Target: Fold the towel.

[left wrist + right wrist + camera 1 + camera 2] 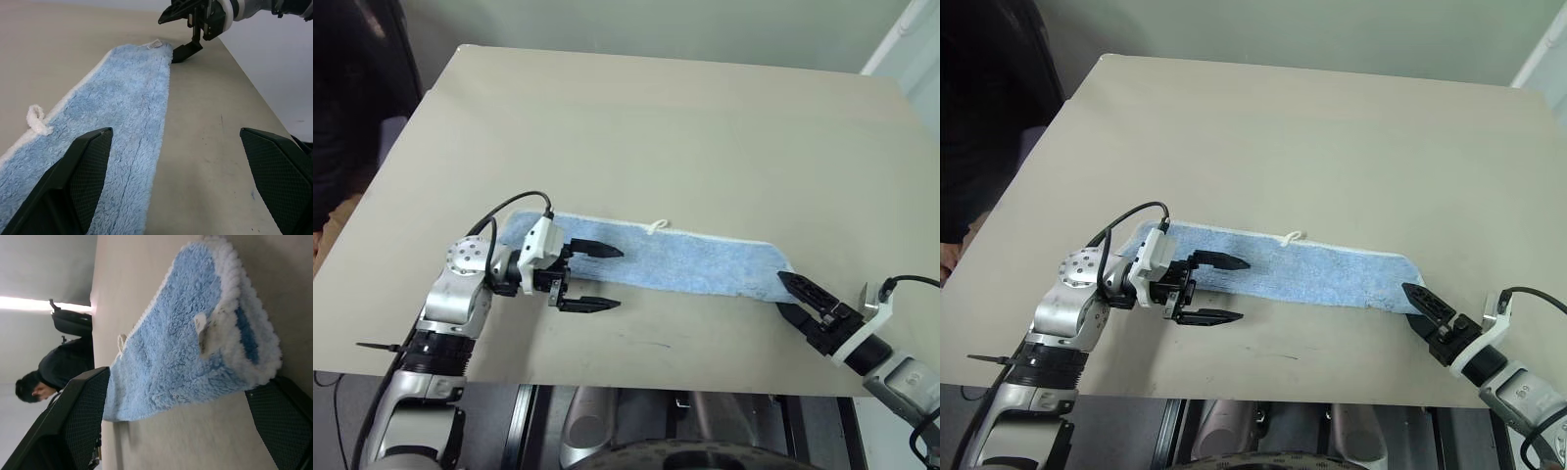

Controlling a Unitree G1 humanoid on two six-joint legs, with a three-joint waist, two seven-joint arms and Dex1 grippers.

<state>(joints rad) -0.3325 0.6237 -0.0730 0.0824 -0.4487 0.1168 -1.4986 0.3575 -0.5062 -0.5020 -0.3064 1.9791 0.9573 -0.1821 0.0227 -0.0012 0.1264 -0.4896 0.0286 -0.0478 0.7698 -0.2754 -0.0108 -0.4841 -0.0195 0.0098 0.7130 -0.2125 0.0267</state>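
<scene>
Plain beige table [685, 127] against a pale wall, with a person [54, 377] seated off past its far-left corner. Across the near half, lying flat and running left to right as a long narrow strip: the towel [705, 262], light blue, white-edged, already doubled lengthwise to judge by the layered end in the right wrist view. Small white loop [658, 226] poking out along the far edge, roughly mid-length.

At the strip's left end, the left gripper [589, 278], pointing rightward along the cloth, jaws wide apart, one finger over the fuzz and the other over bare table just beside the near edge. Nothing held. At the right end, the right gripper [791, 296], angled in toward the corner, jaws likewise spread and empty, tips just short of or barely at the cloth; contact cannot be told.

Step in hand, by the look of it: lining up on both ends before the crosswise fold. Called for next: pinching one end through all its layers at once, lifting it clear, then carrying it over to meet the other end with the edges square. Likely snag: catching the top layer alone and opening the earlier fold.
</scene>
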